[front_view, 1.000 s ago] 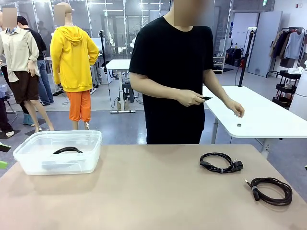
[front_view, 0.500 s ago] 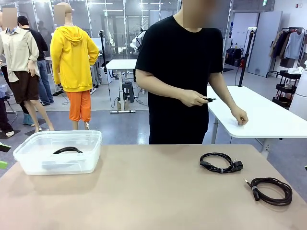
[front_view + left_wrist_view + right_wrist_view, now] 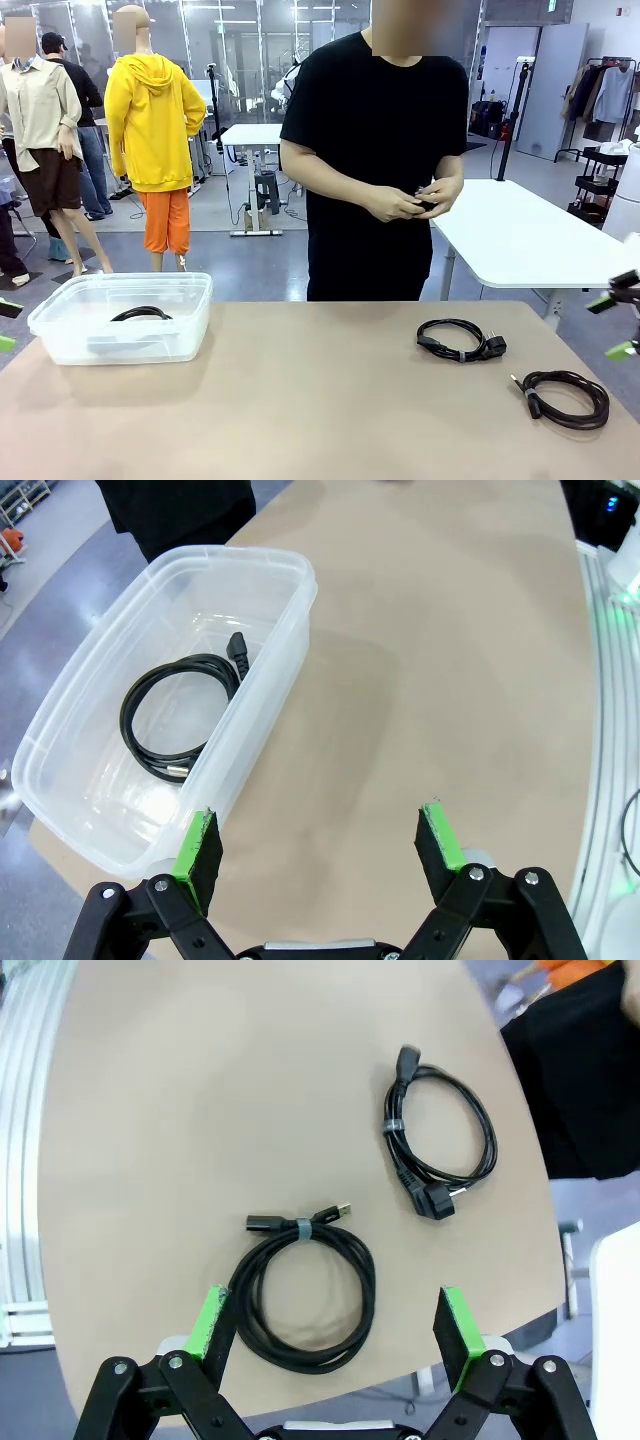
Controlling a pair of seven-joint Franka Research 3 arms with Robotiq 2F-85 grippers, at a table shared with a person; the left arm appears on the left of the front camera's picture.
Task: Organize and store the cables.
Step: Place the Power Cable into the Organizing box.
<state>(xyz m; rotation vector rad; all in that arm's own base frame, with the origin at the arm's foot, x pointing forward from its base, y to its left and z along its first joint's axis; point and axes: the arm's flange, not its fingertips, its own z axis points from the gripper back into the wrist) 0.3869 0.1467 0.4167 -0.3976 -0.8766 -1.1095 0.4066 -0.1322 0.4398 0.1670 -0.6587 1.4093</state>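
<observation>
A tan surface (image 3: pixel 300 410) fills the foreground of a bright workshop, with a person standing at its 12 o'clock edge. As things lie, the job looks about a third done. One coil, the stored cable (image 3: pixel 180 715), lies flat inside the clear bin (image 3: pixel 60 335) at 10 o'clock. Two more coils wait on the bare surface, well apart from the bin. The far cable (image 3: pixel 461 340), with a round plug, sits at 2 o'clock, and the near cable (image 3: pixel 566 398) lies near it at 3 o'clock, close to the edge. Both have yet to go in. The person's hands (image 3: pixel 415 203) are together around something small and dark; I cannot tell what.

The right claw (image 3: pixel 335 1320) is spread wide and empty, hovering above the near cable. Its wrist view shows that coil bound by a grey tie (image 3: pixel 303 1228), which the front view also shows. The front view shows its green pads (image 3: pixel 600 303) at the 3 o'clock border. The left claw (image 3: pixel 318 830), equally wide and empty, hangs beside the bin. Its view looks down at a slant on the stored cable's plug, where the front view sees the coil through the bin's cloudy wall.
</observation>
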